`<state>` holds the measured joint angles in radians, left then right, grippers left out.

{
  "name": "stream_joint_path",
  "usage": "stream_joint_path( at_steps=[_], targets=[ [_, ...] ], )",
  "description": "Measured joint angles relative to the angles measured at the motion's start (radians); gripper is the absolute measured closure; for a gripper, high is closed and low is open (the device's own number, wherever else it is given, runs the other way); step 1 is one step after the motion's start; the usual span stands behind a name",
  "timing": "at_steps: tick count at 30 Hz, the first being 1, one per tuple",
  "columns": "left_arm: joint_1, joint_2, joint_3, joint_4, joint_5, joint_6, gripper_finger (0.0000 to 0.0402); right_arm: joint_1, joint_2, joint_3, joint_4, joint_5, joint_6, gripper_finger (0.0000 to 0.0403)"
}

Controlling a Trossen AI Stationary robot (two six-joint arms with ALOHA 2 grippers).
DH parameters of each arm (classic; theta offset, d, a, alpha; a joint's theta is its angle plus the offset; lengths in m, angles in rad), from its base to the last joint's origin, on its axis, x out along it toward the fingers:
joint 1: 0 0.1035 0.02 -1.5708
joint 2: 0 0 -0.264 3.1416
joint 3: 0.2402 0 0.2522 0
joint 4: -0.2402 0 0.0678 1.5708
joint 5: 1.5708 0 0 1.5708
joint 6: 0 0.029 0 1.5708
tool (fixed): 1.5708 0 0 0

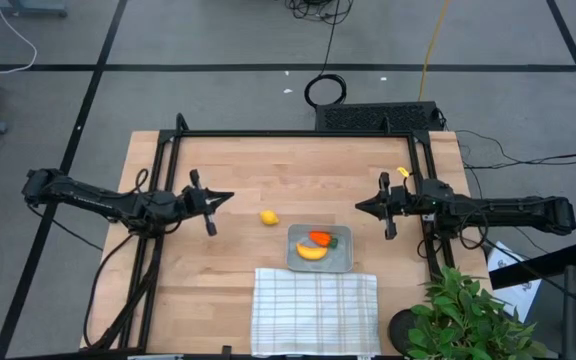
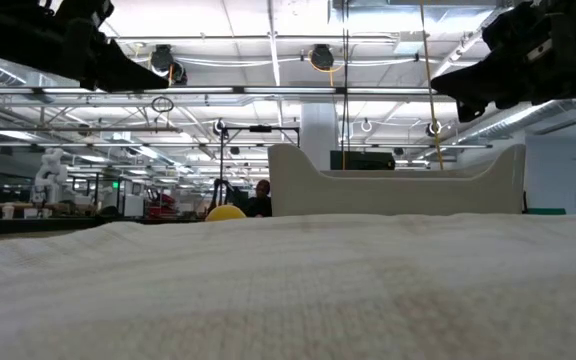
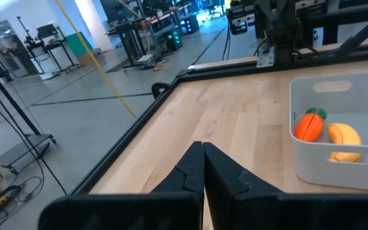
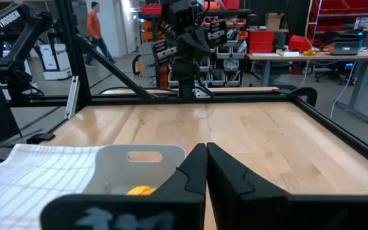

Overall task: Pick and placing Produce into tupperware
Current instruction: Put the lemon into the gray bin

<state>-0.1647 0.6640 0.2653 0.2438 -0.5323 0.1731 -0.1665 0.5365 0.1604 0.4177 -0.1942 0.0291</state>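
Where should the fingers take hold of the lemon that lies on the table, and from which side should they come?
Probably from straight above, closing across the middle of the lemon. It is small and round and lies alone on the bare wooden table, apart from the container, so nothing blocks the fingers on either side. The left gripper is nearer to it than the right gripper.

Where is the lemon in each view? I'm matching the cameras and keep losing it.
High view: the lemon lies on bare wood, just up-left of the tupperware.
Low view: a yellow dome peeks over the cloth, left of the tupperware.
Left wrist view: not in it.
Right wrist view: not in it.
Shared landmark: the tupperware.
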Motion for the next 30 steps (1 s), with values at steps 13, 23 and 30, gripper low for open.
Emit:
stream_joint_path(
  at_steps=[13, 23, 30],
  targets=[
    [0.0, 0.004, 0.0, -0.017, 0.012, -0.023, 0.0399, 0.0, 0.0, 0.0, -0.008, -0.001, -0.014, 0.0403],
    [0.0, 0.004, 0.0, -0.017, 0.016, -0.025, 0.0388, 0.0, 0.0, 0.0, -0.008, -0.001, -0.014, 0.0403],
    [0.0, 0.004, 0.0, -0.017, 0.016, -0.025, 0.0386, 0.0, 0.0, 0.0, -0.008, 0.006, -0.014, 0.0403]
  ],
)
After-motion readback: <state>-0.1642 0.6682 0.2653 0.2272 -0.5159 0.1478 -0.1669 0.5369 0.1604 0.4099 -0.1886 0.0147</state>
